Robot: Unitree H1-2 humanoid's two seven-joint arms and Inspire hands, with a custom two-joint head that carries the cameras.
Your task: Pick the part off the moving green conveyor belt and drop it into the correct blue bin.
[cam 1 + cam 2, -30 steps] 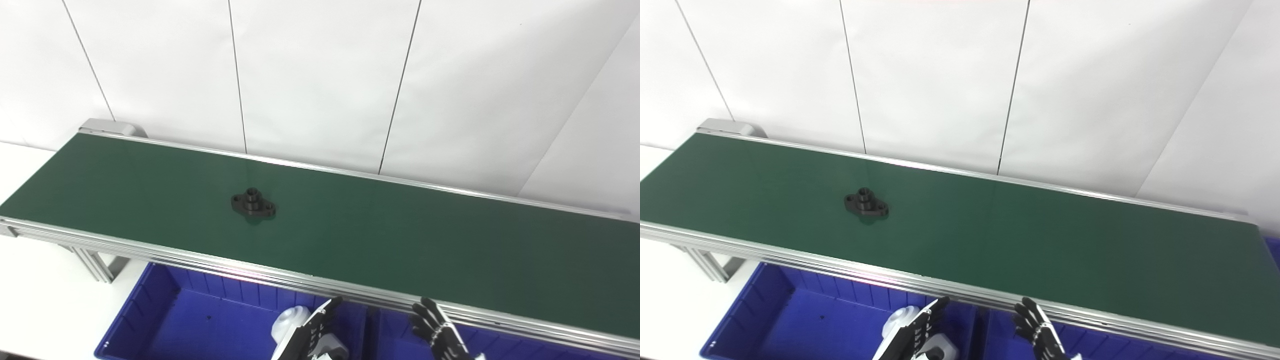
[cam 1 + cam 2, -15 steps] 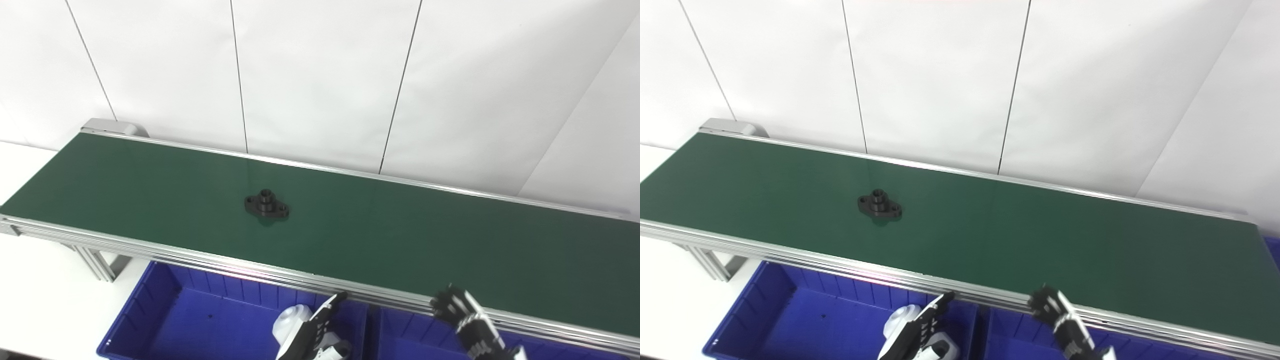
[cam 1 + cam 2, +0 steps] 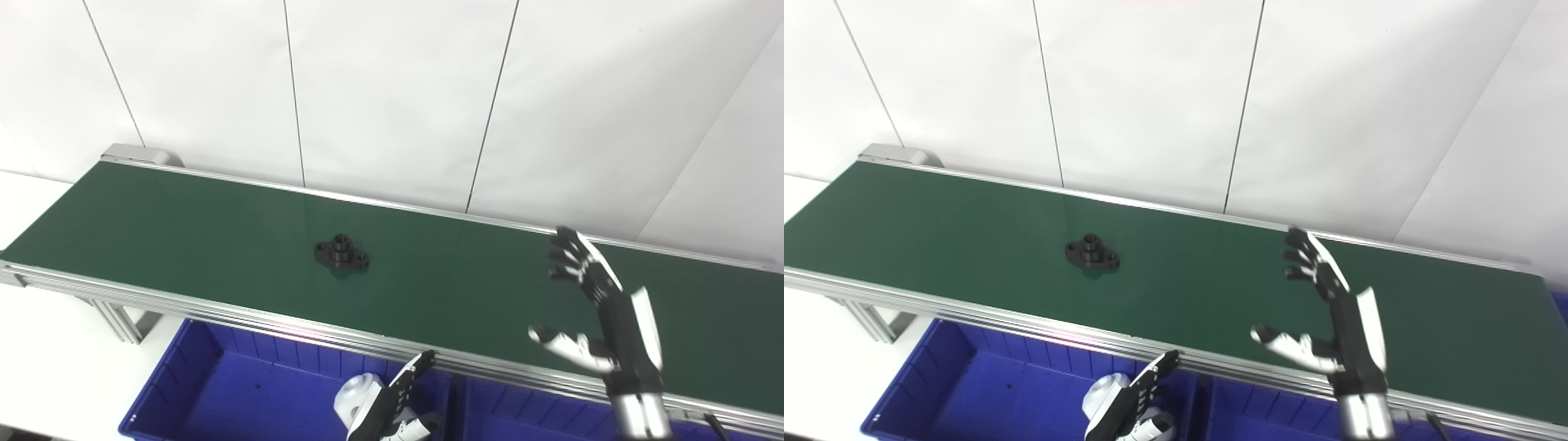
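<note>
Left eye view: white object (image 3: 357, 401) in left blue bin (image 3: 202, 386), below belt rail. Black part (image 3: 342, 253) lies mid green belt (image 3: 184, 233), nothing around it. Right hand (image 3: 603, 318) raised over belt, fingers spread, empty, well apart from part. Left hand (image 3: 398, 407) low over bin, fingers extended.

Both head cams look down frm above, front of conveyor belt (image 3: 184, 226); views overlap nearly fully.

Black part (image 3: 342, 253) on green belt (image 3: 184, 233); right hand (image 3: 603, 318) spread above.
</note>
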